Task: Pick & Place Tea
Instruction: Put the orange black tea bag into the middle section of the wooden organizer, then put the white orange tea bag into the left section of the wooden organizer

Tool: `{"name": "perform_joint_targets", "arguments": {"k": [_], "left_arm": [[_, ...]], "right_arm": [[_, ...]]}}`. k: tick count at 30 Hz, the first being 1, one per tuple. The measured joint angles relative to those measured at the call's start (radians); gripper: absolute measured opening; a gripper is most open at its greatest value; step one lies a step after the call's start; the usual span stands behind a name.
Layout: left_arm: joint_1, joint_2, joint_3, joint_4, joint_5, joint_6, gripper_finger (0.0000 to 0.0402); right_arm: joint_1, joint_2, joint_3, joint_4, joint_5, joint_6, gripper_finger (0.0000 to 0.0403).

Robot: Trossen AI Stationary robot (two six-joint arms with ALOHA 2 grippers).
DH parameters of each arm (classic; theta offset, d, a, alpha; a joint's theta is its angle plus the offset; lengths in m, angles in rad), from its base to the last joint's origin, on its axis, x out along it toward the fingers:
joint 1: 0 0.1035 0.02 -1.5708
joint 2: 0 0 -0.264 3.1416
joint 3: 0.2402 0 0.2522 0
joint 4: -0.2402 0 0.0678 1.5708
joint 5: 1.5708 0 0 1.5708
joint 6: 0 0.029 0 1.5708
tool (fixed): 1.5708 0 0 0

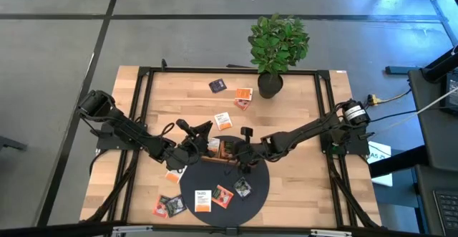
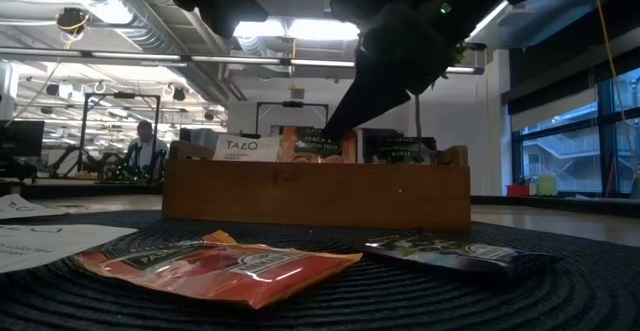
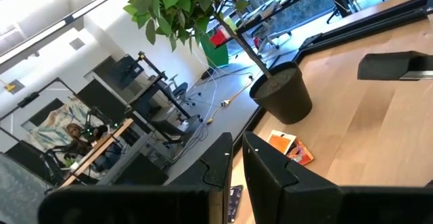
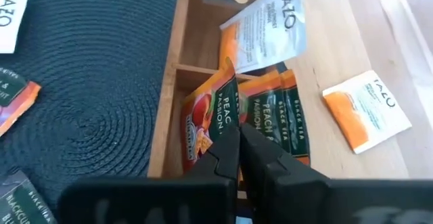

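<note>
The brown wooden tray [image 1: 215, 151] stands at the far edge of the round black mat [image 1: 225, 187]. In its compartments stand several tea sachets: white [image 2: 245, 148], orange [image 2: 315, 143] and dark [image 2: 405, 149]. My right gripper [image 4: 238, 139] slants down into the tray, shut on an orange sachet [image 4: 206, 116]. Level above the table just left of the tray, my left gripper [image 3: 238, 166] is shut with nothing between its fingers. More sachets lie flat on the mat [image 1: 203, 200], [image 1: 222, 195], [image 1: 242, 188]. My right gripper pinches the orange sachet by its upper edge [image 4: 233, 126] between its two fingers. The fingers slant down from the table's right side. The sachet stands tilted in a tray compartment beside other orange sachets [image 4: 277, 116], with its lower end inside.
A potted plant [image 1: 275, 51] stands at the table's far edge. Loose sachets lie on the wood beyond the tray [image 1: 218, 85], [image 1: 244, 95], [image 1: 223, 120], and at the near left [image 1: 168, 207]. One orange sachet [image 1: 174, 174] lies under my left arm.
</note>
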Motion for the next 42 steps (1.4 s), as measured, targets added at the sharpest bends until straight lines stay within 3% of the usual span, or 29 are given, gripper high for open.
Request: {"name": "perform_joint_targets", "arguments": {"k": [6, 14, 22, 27, 34, 37, 42], "left_arm": [[0.000, 0.000, 0.000, 0.000, 0.000, 0.000, 0.0033], [0.000, 0.000, 0.000, 0.000, 0.000, 0.000, 0.0033], [0.000, 0.000, 0.000, 0.000, 0.000, -0.029, 0.0033], [0.000, 0.000, 0.000, 0.000, 0.000, -0.074, 0.0033], [0.041, 0.000, 0.000, 0.005, 0.022, -0.078, 0.0033], [0.070, 0.000, 0.000, -0.007, 0.079, -0.106, 0.0033], [0.116, 0.000, -0.001, -0.081, 0.173, -0.171, 0.0033]], "right_arm": [[0.000, 0.000, 0.000, 0.000, -0.001, -0.032, 0.0034], [-0.002, -0.041, -0.002, -0.038, 0.033, 0.002, 0.0114], [0.053, -0.217, -0.012, -0.331, 0.111, 0.042, 0.0138], [0.068, -0.352, -0.124, -0.456, 0.194, 0.169, 0.0139], [0.056, -0.541, -0.319, -0.349, 0.242, 0.145, 0.0139], [0.044, -0.568, -0.391, -0.195, 0.299, 0.028, 0.0139], [0.020, -0.554, -0.491, 0.025, 0.297, -0.280, 0.0139]]}}
